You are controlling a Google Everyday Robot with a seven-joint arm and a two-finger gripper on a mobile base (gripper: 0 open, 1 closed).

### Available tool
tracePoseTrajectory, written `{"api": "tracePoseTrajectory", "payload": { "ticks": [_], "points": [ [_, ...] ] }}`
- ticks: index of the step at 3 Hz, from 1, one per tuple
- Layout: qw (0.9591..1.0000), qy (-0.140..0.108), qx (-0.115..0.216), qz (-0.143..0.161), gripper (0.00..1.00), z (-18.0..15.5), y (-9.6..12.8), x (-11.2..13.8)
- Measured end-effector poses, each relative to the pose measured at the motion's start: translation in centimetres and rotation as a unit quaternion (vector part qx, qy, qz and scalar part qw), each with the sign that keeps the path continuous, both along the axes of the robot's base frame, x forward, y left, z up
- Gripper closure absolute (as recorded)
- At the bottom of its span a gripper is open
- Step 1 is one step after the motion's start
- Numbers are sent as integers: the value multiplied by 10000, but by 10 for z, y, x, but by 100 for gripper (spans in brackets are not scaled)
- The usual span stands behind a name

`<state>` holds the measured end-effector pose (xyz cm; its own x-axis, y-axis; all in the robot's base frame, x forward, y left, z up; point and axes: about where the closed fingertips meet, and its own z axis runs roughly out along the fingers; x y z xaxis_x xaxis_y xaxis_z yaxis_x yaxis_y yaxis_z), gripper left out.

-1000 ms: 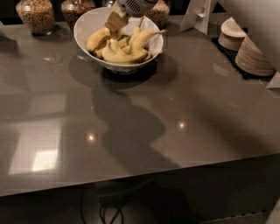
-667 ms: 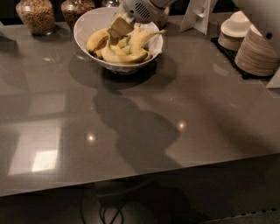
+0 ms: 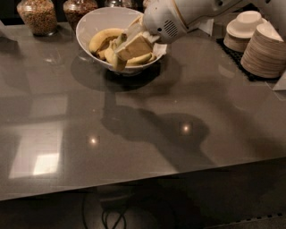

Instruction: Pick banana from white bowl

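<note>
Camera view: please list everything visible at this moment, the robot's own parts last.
bowl: one, white, back of the counter, left of centre.
bananas: several, yellow, in the bowl.
jars: two, glass, brown contents, back left.
paper plates and bowls: stacked, pale, back right.
counter: one, glossy grey.
cables: dark, below the counter's front edge.
arm: white, reaching in from the upper right.
hand: beige, held above the bowl.

The hand (image 3: 127, 46) is showing pale tan and angular, held up over the white bowl (image 3: 96, 20). Just behind the hand, a rounded glossy white wrist housing (image 3: 163, 20) is carrying a small patch of dark vent dots. Beyond it the white arm (image 3: 201, 6) is showing a thin tan seam.
</note>
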<state>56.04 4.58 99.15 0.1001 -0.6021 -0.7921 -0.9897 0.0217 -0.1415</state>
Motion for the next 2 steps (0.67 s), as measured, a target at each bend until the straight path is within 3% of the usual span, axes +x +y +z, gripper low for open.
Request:
{"api": "tracePoseTrajectory", "payload": {
  "ticks": [1, 2],
  "points": [
    [9985, 339, 114, 426, 100, 1, -4, -29],
    [9958, 506, 174, 738, 100, 11, -2, -52]
  ]
}}
